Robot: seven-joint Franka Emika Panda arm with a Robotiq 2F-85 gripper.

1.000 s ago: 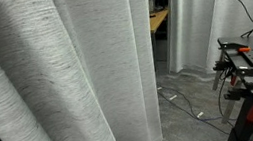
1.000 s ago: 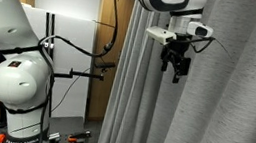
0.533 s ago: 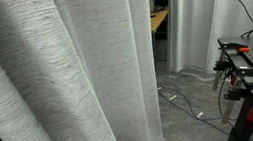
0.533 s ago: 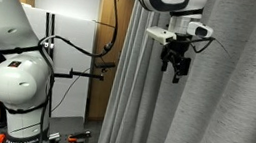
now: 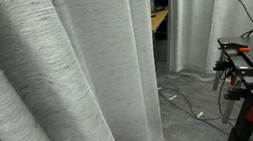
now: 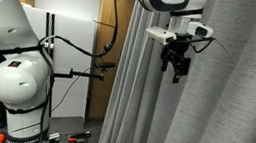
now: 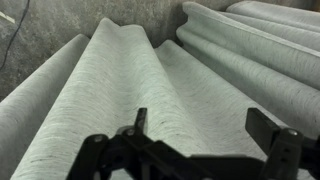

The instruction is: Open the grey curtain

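Tool open, facing grey curtain folds.

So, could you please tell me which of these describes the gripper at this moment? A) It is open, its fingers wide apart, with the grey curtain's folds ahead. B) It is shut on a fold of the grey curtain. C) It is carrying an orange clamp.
A: in the wrist view the gripper has its fingers spread wide with nothing clamped, and the grey curtain fills the view beyond them.
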